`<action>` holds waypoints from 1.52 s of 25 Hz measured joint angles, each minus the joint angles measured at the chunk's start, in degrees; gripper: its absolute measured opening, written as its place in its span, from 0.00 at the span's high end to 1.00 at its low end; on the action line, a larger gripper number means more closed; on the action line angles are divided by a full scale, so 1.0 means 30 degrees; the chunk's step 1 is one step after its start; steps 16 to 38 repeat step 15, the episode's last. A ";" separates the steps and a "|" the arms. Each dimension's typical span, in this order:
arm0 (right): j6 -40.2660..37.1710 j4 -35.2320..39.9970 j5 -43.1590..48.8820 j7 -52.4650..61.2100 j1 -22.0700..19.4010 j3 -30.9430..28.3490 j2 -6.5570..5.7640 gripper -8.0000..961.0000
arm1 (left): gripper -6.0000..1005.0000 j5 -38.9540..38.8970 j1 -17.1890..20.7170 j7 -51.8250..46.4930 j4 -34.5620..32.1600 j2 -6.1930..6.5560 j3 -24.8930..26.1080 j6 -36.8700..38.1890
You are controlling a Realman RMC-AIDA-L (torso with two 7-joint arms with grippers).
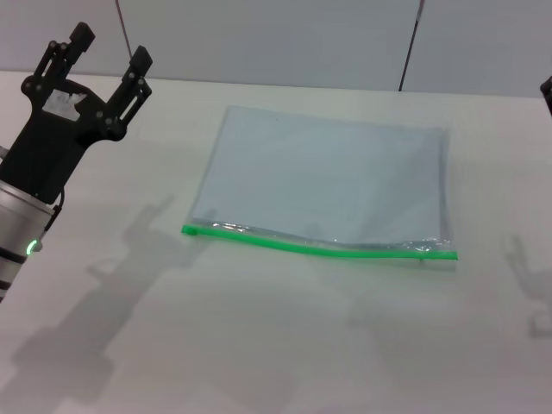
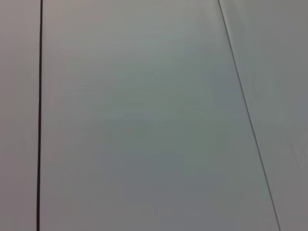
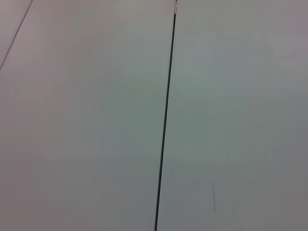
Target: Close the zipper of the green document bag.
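The green document bag (image 1: 323, 177) lies flat mid-table, its zipper (image 1: 319, 247) running left to right along the near edge, slider too small to pick out. The left gripper (image 1: 105, 53), fingers spread, hovers well apart to the bag's left. The right gripper barely peeks in at the far right edge, its fingers unseen. White table (image 1: 276, 345), pale wall behind.

The green document bag (image 1: 323, 177) lies on the table (image 1: 259, 345), zipper (image 1: 319, 246) nearest.

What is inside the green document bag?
Through the translucent green document bag nothing distinct shows, only pale grey; a thin sheet could be inside unnoticed. The zipper edges its near side.
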State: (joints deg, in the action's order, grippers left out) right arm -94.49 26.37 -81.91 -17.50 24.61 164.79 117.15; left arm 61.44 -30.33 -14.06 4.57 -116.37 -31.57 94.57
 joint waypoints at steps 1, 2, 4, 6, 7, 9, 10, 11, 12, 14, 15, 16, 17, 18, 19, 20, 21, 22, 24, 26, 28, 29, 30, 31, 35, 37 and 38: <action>-0.0002 0.0000 0.0000 0.0001 0.0000 0.0001 0.0000 0.11 | 0.24 0.0000 0.0000 0.0000 0.0000 0.0000 -0.0006 0.0000; -0.0005 0.0000 -0.0001 0.0003 0.0000 0.0000 0.0000 0.11 | 0.24 0.0000 0.0000 0.0000 0.0000 0.0000 -0.0006 0.0001; -0.0010 0.0000 0.0000 0.0012 0.0000 0.0000 0.0000 0.11 | 0.24 0.0000 0.0000 0.0000 0.0000 0.0000 -0.0007 0.0000; -0.0016 0.0000 0.0000 0.0027 0.0000 0.0001 0.0001 0.11 | 0.24 0.0000 0.0000 0.0000 0.0000 0.0000 -0.0002 0.0001; -0.0018 0.0000 0.0000 0.0027 0.0000 0.0001 0.0000 0.11 | 0.24 0.0000 -0.0003 0.0001 0.0000 0.0000 -0.0001 0.0001; -0.0022 0.0000 -0.0001 0.0027 0.0000 0.0000 0.0000 0.11 | 0.24 0.0000 -0.0015 0.0000 0.0000 0.0000 0.0004 0.0001; -0.0026 0.0001 0.0000 0.0027 0.0000 0.0001 0.0000 0.11 | 0.24 0.0000 -0.0021 0.0001 0.0000 0.0000 0.0006 0.0000; -0.0026 0.0001 0.0000 0.0026 0.0000 0.0000 0.0000 0.11 | 0.24 0.0000 -0.0030 0.0000 0.0000 0.0000 0.0007 0.0001; -0.0026 0.0001 0.0000 0.0027 0.0000 0.0000 0.0001 0.11 | 0.24 0.0000 -0.0030 0.0001 0.0000 0.0001 0.0015 0.0001; -0.0027 0.0000 -0.0001 0.0027 0.0000 0.0001 0.0000 0.11 | 0.24 0.0000 -0.0030 0.0000 0.0000 0.0001 0.0027 0.0000; -0.0027 0.0001 -0.0001 0.0027 0.0000 0.0000 0.0000 0.11 | 0.24 0.0000 -0.0030 0.0001 0.0000 0.0000 0.0033 0.0001; -0.0027 0.0001 -0.0001 0.0027 0.0000 0.0000 0.0000 0.11 | 0.24 0.0000 -0.0030 0.0001 0.0000 0.0000 0.0033 0.0001; -0.0027 0.0001 -0.0001 0.0027 0.0000 0.0000 0.0000 0.11 | 0.24 0.0000 -0.0030 0.0001 0.0000 0.0000 0.0033 0.0001; -0.0027 0.0001 -0.0001 0.0027 0.0000 0.0000 0.0000 0.11 | 0.24 0.0000 -0.0030 0.0001 0.0000 0.0000 0.0033 0.0001; -0.0027 0.0001 -0.0001 0.0027 0.0000 0.0000 0.0000 0.11 | 0.24 0.0000 -0.0030 0.0001 0.0000 0.0000 0.0033 0.0001; -0.0027 0.0001 -0.0001 0.0027 0.0000 0.0000 0.0000 0.11 | 0.24 0.0000 -0.0030 0.0001 0.0000 0.0000 0.0033 0.0001; -0.0027 0.0001 -0.0001 0.0027 0.0000 0.0000 0.0000 0.11 | 0.24 0.0000 -0.0030 0.0001 0.0000 0.0000 0.0033 0.0001; -0.0027 0.0001 -0.0001 0.0027 0.0000 0.0000 0.0000 0.11 | 0.24 0.0000 -0.0030 0.0001 0.0000 0.0000 0.0033 0.0001; -0.0027 0.0001 -0.0001 0.0027 0.0000 0.0000 0.0000 0.11 | 0.24 0.0000 -0.0030 0.0001 0.0000 0.0000 0.0033 0.0001; -0.0027 0.0001 -0.0001 0.0027 0.0000 0.0000 0.0000 0.11 | 0.24 0.0000 -0.0030 0.0001 0.0000 0.0000 0.0033 0.0001; -0.0027 0.0001 -0.0001 0.0027 0.0000 0.0000 0.0000 0.11 | 0.24 0.0000 -0.0030 0.0001 0.0000 0.0000 0.0033 0.0001; -0.0027 0.0001 -0.0001 0.0027 0.0000 0.0000 0.0000 0.11 | 0.24 0.0000 -0.0030 0.0001 0.0000 0.0000 0.0033 0.0001; -0.0027 0.0001 -0.0001 0.0027 0.0000 0.0000 0.0000 0.11 | 0.24 0.0000 -0.0030 0.0001 0.0000 0.0000 0.0033 0.0001; -0.0027 0.0001 -0.0001 0.0027 0.0000 0.0000 0.0000 0.11 | 0.24 0.0000 -0.0030 0.0001 0.0000 0.0000 0.0033 0.0001; -0.0027 0.0001 -0.0001 0.0027 0.0000 0.0000 0.0000 0.11 | 0.24 0.0000 -0.0030 0.0001 0.0000 0.0000 0.0033 0.0001; -0.0027 0.0001 -0.0001 0.0027 0.0000 0.0000 0.0000 0.11 | 0.24 0.0000 -0.0030 0.0001 0.0000 0.0000 0.0033 0.0001; -0.0027 0.0001 -0.0001 0.0027 0.0000 0.0000 0.0000 0.11 | 0.24 0.0000 -0.0030 0.0001 0.0000 0.0000 0.0033 0.0001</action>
